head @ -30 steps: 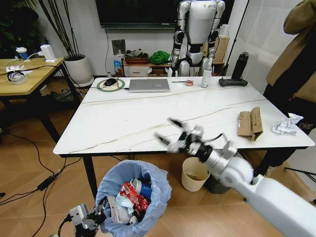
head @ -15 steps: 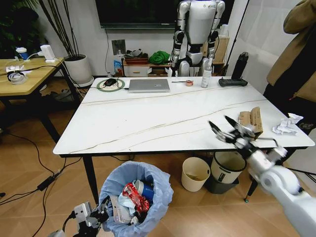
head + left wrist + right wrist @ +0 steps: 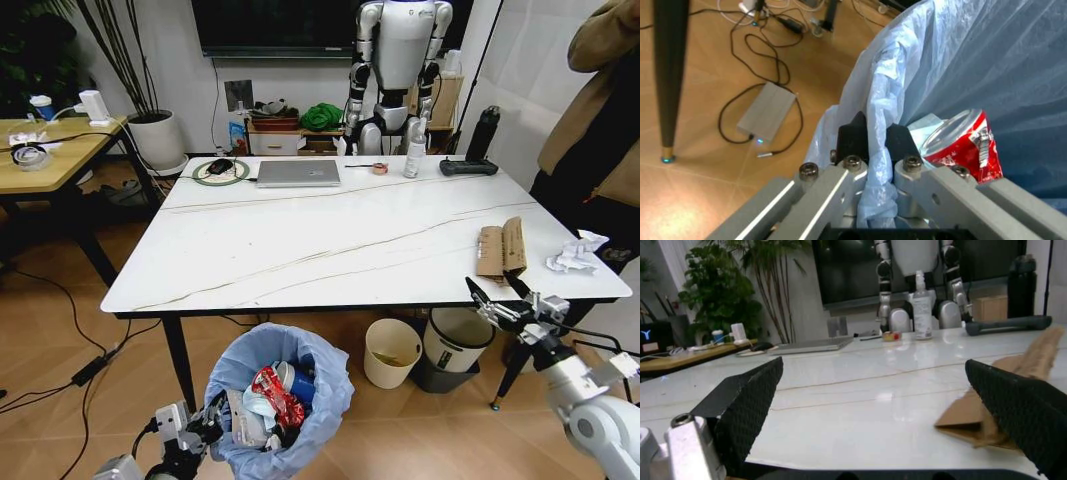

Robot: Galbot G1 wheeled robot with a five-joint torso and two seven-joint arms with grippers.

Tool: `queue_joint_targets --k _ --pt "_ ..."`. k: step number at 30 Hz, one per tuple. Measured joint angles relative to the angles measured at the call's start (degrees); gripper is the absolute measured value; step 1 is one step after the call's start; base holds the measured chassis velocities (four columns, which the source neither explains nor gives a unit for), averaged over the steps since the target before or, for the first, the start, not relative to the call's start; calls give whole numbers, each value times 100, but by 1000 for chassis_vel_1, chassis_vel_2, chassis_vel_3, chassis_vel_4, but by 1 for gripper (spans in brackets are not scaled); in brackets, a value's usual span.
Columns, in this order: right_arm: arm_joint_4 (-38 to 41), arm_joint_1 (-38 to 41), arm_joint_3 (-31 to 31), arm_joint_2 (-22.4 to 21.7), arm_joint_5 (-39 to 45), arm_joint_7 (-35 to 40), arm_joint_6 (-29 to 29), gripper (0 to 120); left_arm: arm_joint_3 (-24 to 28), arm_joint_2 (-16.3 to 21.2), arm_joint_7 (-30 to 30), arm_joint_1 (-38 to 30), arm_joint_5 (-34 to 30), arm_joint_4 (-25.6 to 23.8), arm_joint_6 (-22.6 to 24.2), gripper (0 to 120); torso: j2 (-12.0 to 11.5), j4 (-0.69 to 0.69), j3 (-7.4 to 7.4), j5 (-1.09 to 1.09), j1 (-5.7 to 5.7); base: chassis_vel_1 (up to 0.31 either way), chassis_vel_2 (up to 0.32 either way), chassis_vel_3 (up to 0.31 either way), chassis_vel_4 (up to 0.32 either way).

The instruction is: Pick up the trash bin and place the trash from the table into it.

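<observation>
The bin [image 3: 279,405] sits at the bottom centre of the head view, below the near edge of the table [image 3: 300,250], its blue bag [image 3: 322,425] draped over the rim. Inside it lie a crushed red can [image 3: 278,393], a blue-and-white cup [image 3: 298,384] and other wrappers. The left gripper [image 3: 205,432] is at the lower left of that frame, at the bin's left side. In the left wrist view its two black fingers [image 3: 852,137] are nearly closed, pinching the bag [image 3: 880,150] at the rim, with the red can [image 3: 963,147] just inside.

The right gripper [image 3: 505,298] is at the lower right of the head view, level with the table's near edge and just in front of it. Its fingers are spread wide and hold nothing. In the right wrist view the two textured black pads [image 3: 750,405] stand far apart, and the torn cardboard [image 3: 1000,405] lies on the white top between them, nearer the right pad.

In the head view the cardboard [image 3: 500,251] stands folded near the table's right front part, just beyond the right gripper. A crumpled pale tissue [image 3: 573,253] rests near the right edge, beside the cardboard but apart from it. A laptop [image 3: 298,173] and a spray bottle [image 3: 410,152] are at the far side of the table, in the upper middle of the frame.
</observation>
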Motion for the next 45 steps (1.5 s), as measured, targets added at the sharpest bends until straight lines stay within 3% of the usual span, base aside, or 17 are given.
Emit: queue_joint_targets --k 5,8,9,13,15,17,22,24,26,30,38,42,45 --pt "-1 -62 51 75 -43 -48 57 100 13 14 9 -3 -2 -38 -2 0 0 1 0 3 0 -200 -214 202 219" --pt "-1 -88 55 102 -77 -65 100 100 23 14 15 1 1 -51 -4 0 0 -1 0 -9 0 -263 -277 245 238" --pt "-4 -97 54 111 -94 -72 116 100 29 12 19 8 7 -63 -5 0 0 -1 0 2 0 -283 -278 242 279" --pt "-16 -110 39 120 -126 -96 158 100 46 -8 23 27 30 -87 -9 0 0 0 0 -8 0 -288 -308 314 301" --pt "-30 -95 21 121 -137 -110 200 100 51 -25 25 34 42 -94 -11 0 0 0 0 3 1 -297 -343 312 330" --pt "-36 -47 -1 117 -211 -68 252 100 52 -38 27 39 50 -99 -14 0 1 1 -1 -8 -1 -361 -357 360 364" --pt "-37 26 -37 41 -421 55 258 100 54 -72 36 65 70 -123 -15 0 0 0 0 7 0 -321 -330 332 322" --pt "-16 106 -107 -14 -425 82 272 100 54 -109 43 78 86 -126 -17 0 -1 -3 1 -11 3 -224 -264 216 141" --pt "-17 160 -167 -18 -435 87 283 100 42 -136 47 97 99 -126 -21 0 0 1 0 6 0 -65 -89 124 35" --pt "-51 197 -249 -16 -475 82 304 100 21 -146 47 112 101 -130 -23 0 0 3 0 -9 0 11 -22 44 11" --pt "-148 419 -497 -43 -590 108 347 100 -47 -176 34 103 72 -152 -24 0 0 -2 0 -2 -1 66 59 -87 -47" --pt "48 799 -972 -198 -329 775 261 100 -55 -214 32 123 71 -153 -22 0 0 -2 0 -1 0 0 0 0 0" --pt "200 1543 -1601 -356 -90 1684 -73 100 -103 -284 28 163 83 -158 -20 0 0 1 0 -2 1 0 0 0 0"
